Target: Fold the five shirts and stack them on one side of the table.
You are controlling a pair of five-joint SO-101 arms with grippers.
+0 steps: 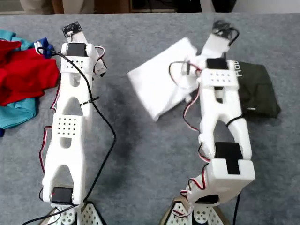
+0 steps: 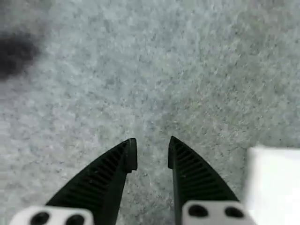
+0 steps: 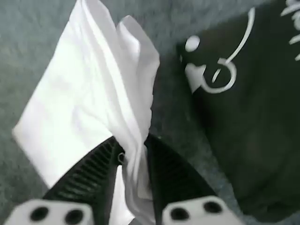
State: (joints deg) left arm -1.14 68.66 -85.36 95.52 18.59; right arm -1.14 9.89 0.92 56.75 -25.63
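Pinching a raised fold of the white shirt (image 3: 89, 93), the right gripper (image 3: 135, 149) is holding the cloth with its jaws nearly meeting around it. The rest of that shirt is being lifted off the grey table (image 1: 140, 154) between the two arms, already folded, with its long axis running skew to the table edges. Just beside it, on the right arm's outer side, the dark shirt (image 1: 260, 89) is sitting already folded, close to the white one but apart from it. The right arm is much the nearer to both, so the coming move is probably turning on carrying the white shirt sideways toward the dark one. The left gripper (image 2: 152, 154) is hanging over bare table with a narrow gap and nothing in it. Beyond it, a loose pile is waiting: one red shirt (image 1: 23, 75), one teal shirt (image 1: 18, 115), and one blue scrap (image 1: 43, 46), likely the fifth. Count: one white, one dark, three unfolded.
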